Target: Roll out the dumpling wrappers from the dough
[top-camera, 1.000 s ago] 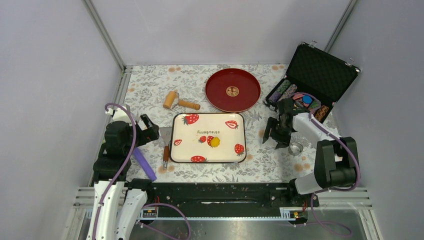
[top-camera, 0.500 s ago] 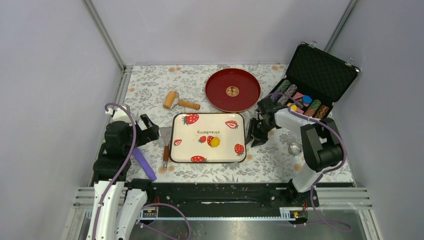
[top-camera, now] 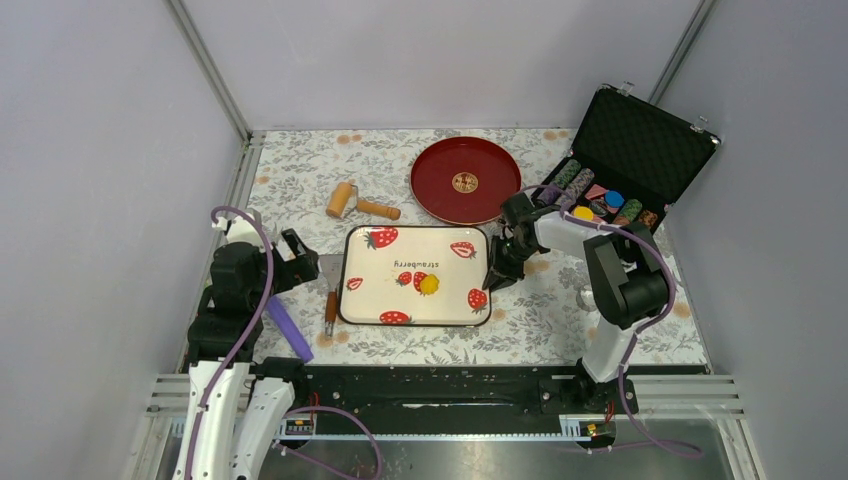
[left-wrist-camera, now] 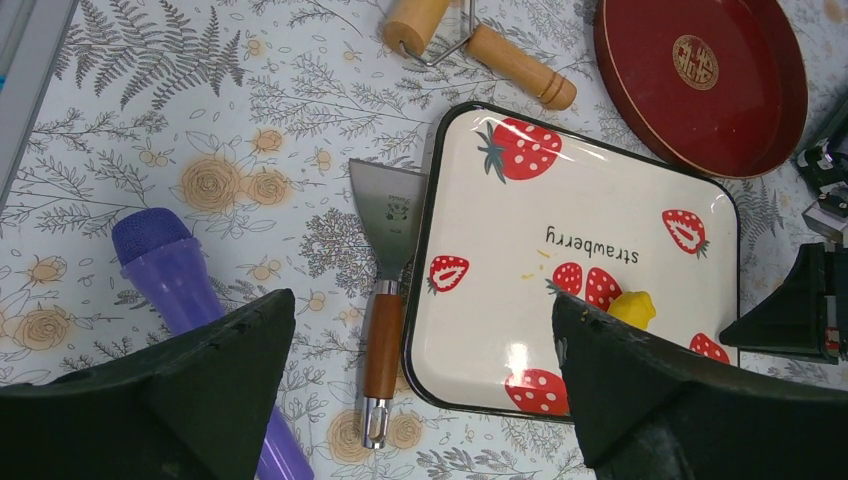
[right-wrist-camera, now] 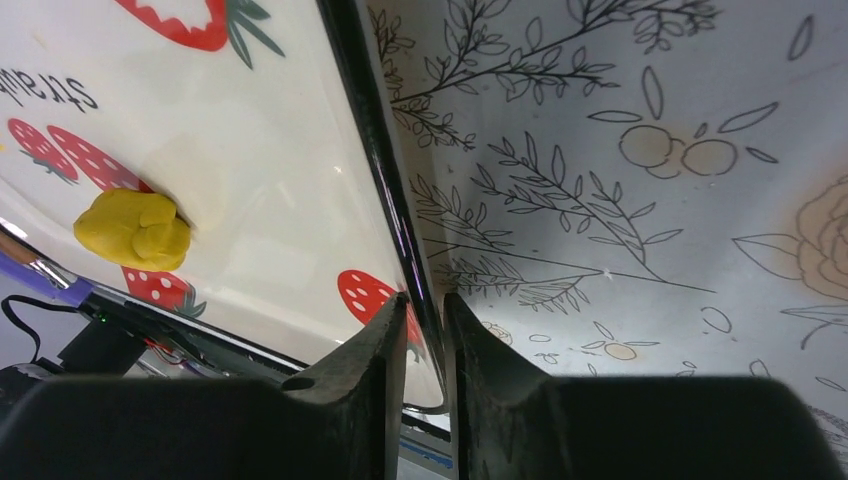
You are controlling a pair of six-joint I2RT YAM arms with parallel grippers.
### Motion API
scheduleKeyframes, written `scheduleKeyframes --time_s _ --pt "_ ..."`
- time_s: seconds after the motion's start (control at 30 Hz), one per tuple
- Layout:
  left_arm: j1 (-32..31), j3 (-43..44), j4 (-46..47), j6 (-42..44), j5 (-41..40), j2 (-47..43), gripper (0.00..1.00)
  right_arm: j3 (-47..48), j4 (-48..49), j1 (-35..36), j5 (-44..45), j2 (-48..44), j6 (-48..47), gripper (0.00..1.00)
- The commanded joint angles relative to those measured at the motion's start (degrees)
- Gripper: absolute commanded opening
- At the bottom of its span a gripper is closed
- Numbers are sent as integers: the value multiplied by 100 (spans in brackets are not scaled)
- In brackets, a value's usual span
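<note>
From above, the dough (top-camera: 429, 284) sits as a small lump on the strawberry tray (top-camera: 416, 228), right of its centre. The rolling pin (top-camera: 358, 203) lies beyond the tray's far edge. The left wrist view shows the left gripper (left-wrist-camera: 415, 320) off the tray's left side, jaws wide and holding nothing, probably waiting. In the right wrist view, the right gripper (right-wrist-camera: 425, 320) pinches the tray's right rim, likely to steady or shift it.

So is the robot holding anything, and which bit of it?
The right gripper pinches the strawberry tray by its right rim; the left gripper is open, holding nothing.
</note>
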Motion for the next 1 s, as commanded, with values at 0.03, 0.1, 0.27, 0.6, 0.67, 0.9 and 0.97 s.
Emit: scheduleKeyframes --time_s 0.03,0.1,0.27,0.6,0.67,0.9,0.97 --pt "-10 5 274 5 -67 -39 99 67 -23 93 -49 -1 -54 19" --pt "-9 -2 270 0 -67 -41 99 -21 -21 92 5 -116 -109 9" --pt "-9 -2 277 -2 -67 -48 99 -213 -239 92 251 -459 -372 0" --pt "-10 -6 280 -3 -94 -13 99 -659 -1145 93 1306 -1172 -868 0" --pt "-10 -9 276 -4 -79 7 99 -774 -1277 87 1641 -1287 -881 0" --pt "-9 -70 389 46 305 195 99 -867 -1448 61 1890 -1743 -805 57" --pt "-10 -90 444 54 477 314 99 -876 -1465 38 1852 -1978 -726 67"
